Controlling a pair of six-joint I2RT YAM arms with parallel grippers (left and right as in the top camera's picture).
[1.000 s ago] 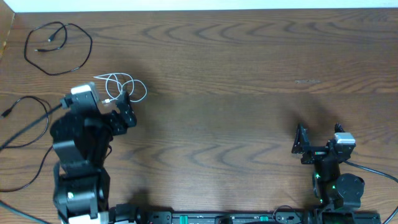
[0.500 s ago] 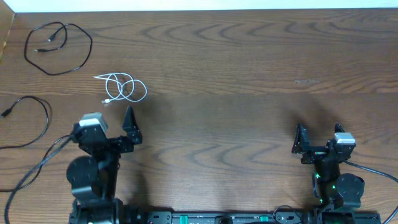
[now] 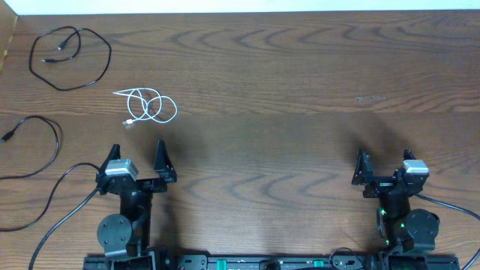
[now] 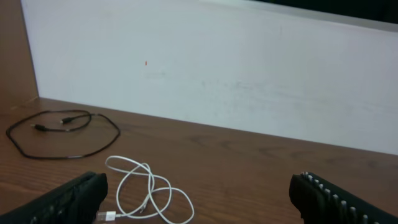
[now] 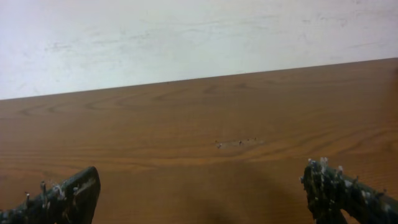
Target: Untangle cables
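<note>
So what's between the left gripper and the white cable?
Nothing, just bare brown wooden table between left gripper and thin white looped cable, seen overhead.

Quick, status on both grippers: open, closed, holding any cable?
Left gripper: open, holding nothing.
Right gripper: open, holding nothing.

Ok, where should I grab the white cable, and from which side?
Take the white cable at its plug end, which sticks out of the loops toward the left gripper. Come from above on the near side. The loops lie flat and crossed, so pinching there would likely catch two strands.
</note>
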